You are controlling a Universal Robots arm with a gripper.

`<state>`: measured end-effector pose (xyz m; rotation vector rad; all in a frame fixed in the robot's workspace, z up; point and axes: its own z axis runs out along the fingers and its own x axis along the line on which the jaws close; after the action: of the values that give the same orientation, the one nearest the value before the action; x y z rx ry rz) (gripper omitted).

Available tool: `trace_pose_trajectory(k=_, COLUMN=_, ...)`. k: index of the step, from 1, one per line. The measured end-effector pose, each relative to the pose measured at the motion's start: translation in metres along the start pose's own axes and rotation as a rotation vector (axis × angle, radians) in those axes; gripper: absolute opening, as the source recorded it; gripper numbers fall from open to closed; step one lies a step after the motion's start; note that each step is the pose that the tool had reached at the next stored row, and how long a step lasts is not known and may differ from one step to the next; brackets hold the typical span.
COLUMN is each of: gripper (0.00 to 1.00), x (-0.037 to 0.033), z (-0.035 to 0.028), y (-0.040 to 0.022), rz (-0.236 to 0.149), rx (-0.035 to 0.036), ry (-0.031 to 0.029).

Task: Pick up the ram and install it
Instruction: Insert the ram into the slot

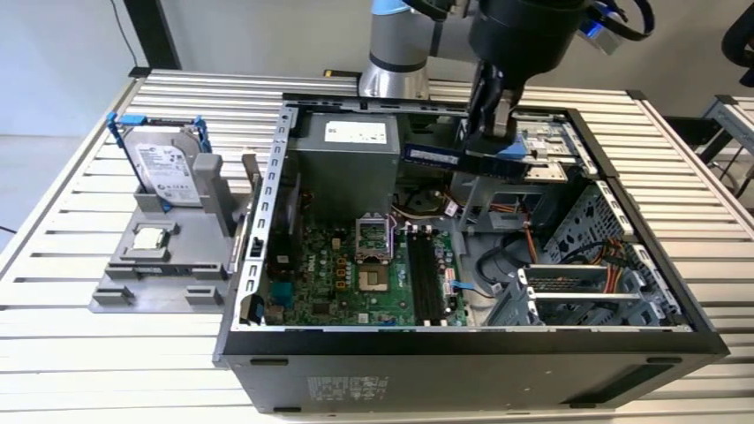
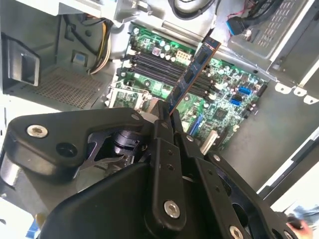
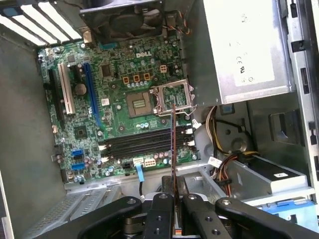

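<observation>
**Ram (image 1: 439,155) held above the open computer case, not yet in a slot**

The ram is clamped in the gripper (image 1: 493,146), whose fingers are closed on the stick's two flat faces, toward one end. Most of its length juts out free. This grip probably serves to leave the long edges bare, so that nothing of the fingers would come between the stick and a slot.

In the exterior view the stick hangs level over the far part of the computer case (image 1: 471,340), just to the right of the grey power supply (image 1: 342,155). It is well above the motherboard (image 1: 353,283) and touches nothing but the fingers. The black memory slots (image 1: 425,274) lie lower and nearer the case's near wall. They look empty, so the installing step is judged not done.

In the first wrist view the ram shows edge-on as a thin line over the board. In the second wrist view it slants across the slots. From all three views its length appears to run crosswise to the slots, not along them.

The case lies on its side on the slatted worktop (image 1: 71,380) with the side panel off, which gives access from above. Toward the worktop's edge at the exterior view's left, a grey fixture (image 1: 177,274) carries the hard drive (image 1: 165,163) in its blue frame and the square processor chip (image 1: 150,238). Both are well apart from the gripper.
</observation>
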<state>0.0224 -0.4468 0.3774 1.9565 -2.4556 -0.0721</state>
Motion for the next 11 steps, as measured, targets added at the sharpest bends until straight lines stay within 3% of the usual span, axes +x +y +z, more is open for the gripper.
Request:
trace_pose_trajectory(k=6, gripper=0.00, x=0.0000, z=0.0000, y=0.0000, rz=0.078, rx=0.0002, ry=-0.0023)
trace_pose_trajectory(k=11, gripper=0.00, x=0.0000, z=0.0000, y=0.0000, rz=0.167, rx=0.0026, ry=-0.0057)
